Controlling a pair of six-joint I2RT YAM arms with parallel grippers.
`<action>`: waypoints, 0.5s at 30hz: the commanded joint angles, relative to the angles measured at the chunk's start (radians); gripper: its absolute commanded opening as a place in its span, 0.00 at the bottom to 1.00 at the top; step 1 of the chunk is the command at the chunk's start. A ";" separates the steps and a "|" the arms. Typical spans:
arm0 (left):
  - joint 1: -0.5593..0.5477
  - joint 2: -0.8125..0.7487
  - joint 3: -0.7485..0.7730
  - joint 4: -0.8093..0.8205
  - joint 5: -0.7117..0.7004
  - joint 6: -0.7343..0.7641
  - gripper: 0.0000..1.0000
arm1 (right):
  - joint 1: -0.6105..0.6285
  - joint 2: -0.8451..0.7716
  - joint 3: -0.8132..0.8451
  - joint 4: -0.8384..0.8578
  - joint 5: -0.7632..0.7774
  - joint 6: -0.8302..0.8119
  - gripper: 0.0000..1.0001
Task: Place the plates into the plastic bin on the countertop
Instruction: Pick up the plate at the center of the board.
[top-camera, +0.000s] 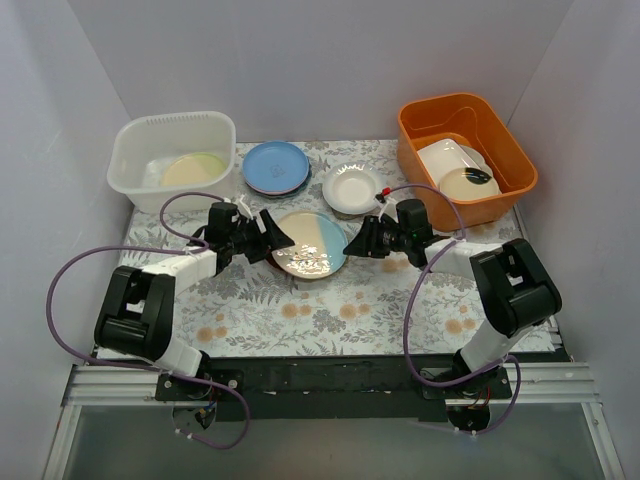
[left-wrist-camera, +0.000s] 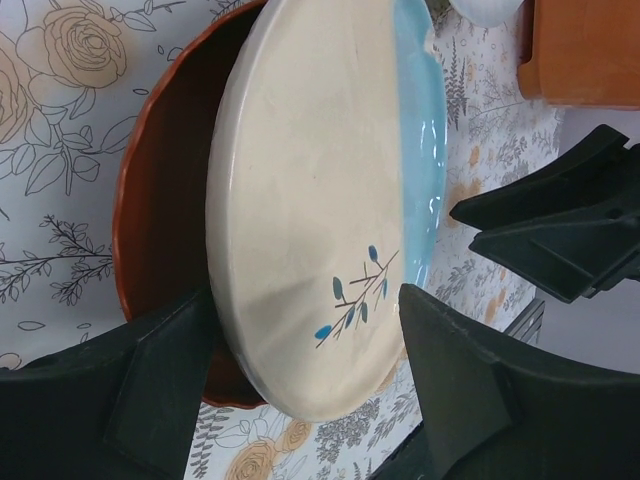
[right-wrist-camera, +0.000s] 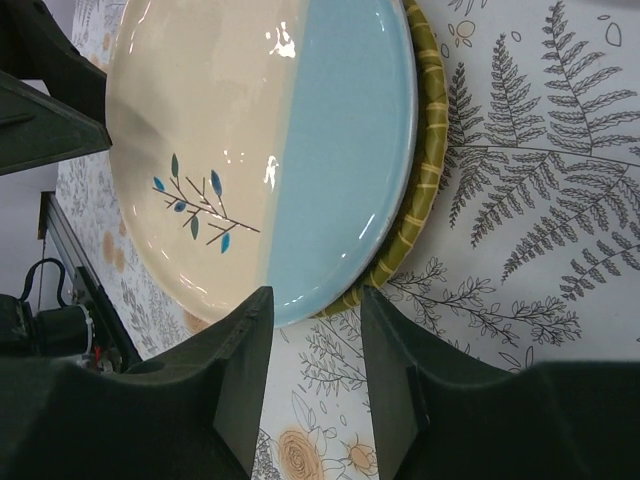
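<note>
1. The left gripper (left-wrist-camera: 305, 300) stands wide over the cream-and-blue plate (top-camera: 310, 245), at its 9 o'clock rim.
2. The right gripper (right-wrist-camera: 315, 297), narrower and empty, meets the 3 o'clock rim.
3. The plate lies mid-countertop (top-camera: 330, 310); the plastic bin (top-camera: 130, 178) sits at 11 o'clock.

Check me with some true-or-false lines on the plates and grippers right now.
1. A yellowish plate lies in the plastic bin. True.
2. The cream-and-blue plate sits between the left gripper and the right gripper. True.
3. That plate lies directly on the countertop. False: a red plate and a green-striped plate show beneath it.
4. The blue plate is already in the bin. False: it rests on the countertop beside the bin.
5. The right gripper is fully shut. False: its jaws stand apart.
</note>
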 joint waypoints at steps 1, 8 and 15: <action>-0.009 0.019 0.030 0.001 0.025 0.023 0.71 | 0.006 0.025 0.041 0.037 0.011 0.006 0.47; -0.012 0.013 0.040 0.004 0.025 0.026 0.70 | 0.006 0.068 0.069 0.036 0.005 0.009 0.45; -0.012 -0.007 0.037 0.004 0.022 0.026 0.70 | 0.006 0.089 0.090 0.037 0.005 0.004 0.43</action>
